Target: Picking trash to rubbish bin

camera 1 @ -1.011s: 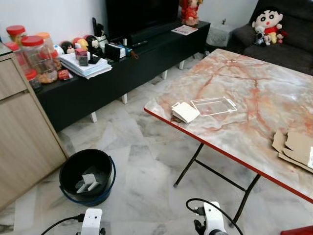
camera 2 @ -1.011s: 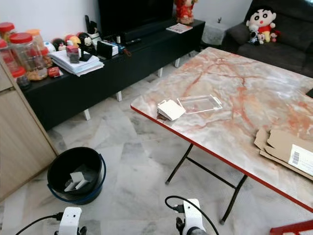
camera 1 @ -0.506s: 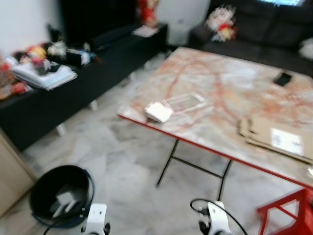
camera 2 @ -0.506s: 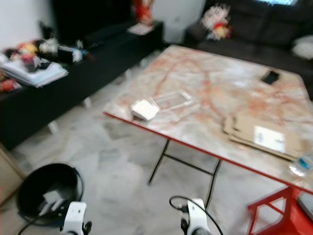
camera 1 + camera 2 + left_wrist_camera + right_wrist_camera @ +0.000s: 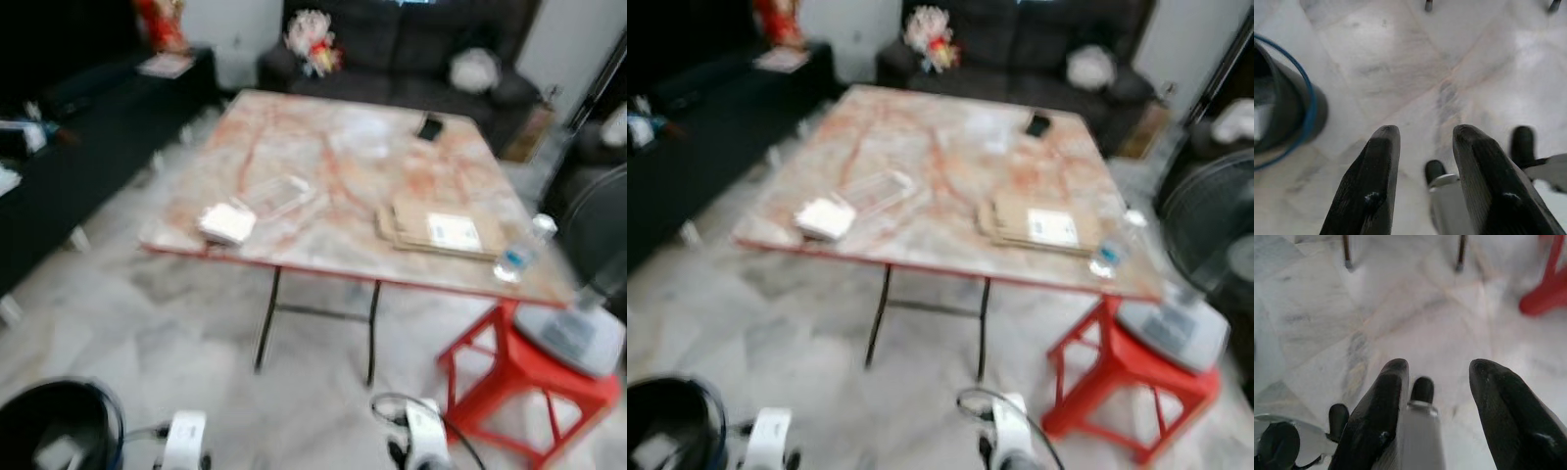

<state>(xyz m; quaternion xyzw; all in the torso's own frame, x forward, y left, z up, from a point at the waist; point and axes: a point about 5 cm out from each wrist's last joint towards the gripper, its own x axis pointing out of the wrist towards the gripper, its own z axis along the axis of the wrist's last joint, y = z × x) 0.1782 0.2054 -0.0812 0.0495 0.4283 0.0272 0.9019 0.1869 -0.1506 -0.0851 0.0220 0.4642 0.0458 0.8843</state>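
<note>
A black rubbish bin (image 5: 47, 437) with a blue rim stands on the floor at the lower left, with white scraps inside. On the marble table (image 5: 343, 147) lie a white packet (image 5: 226, 223), a clear plastic tray (image 5: 278, 196), flattened cardboard (image 5: 437, 228) and a small water bottle (image 5: 516, 257) at the right edge. Both arms hang low over the floor. My left gripper (image 5: 1425, 134) is open and empty, with the bin (image 5: 1283, 112) close beside it. My right gripper (image 5: 1439, 367) is open and empty above bare tiles.
A red stool (image 5: 509, 384) stands at the table's right corner with a fan (image 5: 586, 264) on it. A dark phone (image 5: 428, 125) lies at the table's far side. A dark sofa (image 5: 411, 49) is behind and a black TV bench (image 5: 59, 157) runs along the left.
The camera has swung to the right: the table now sits in the middle, the bin has slid to the lower left corner, and the stool and fan have come into view. Both arms still hang.
</note>
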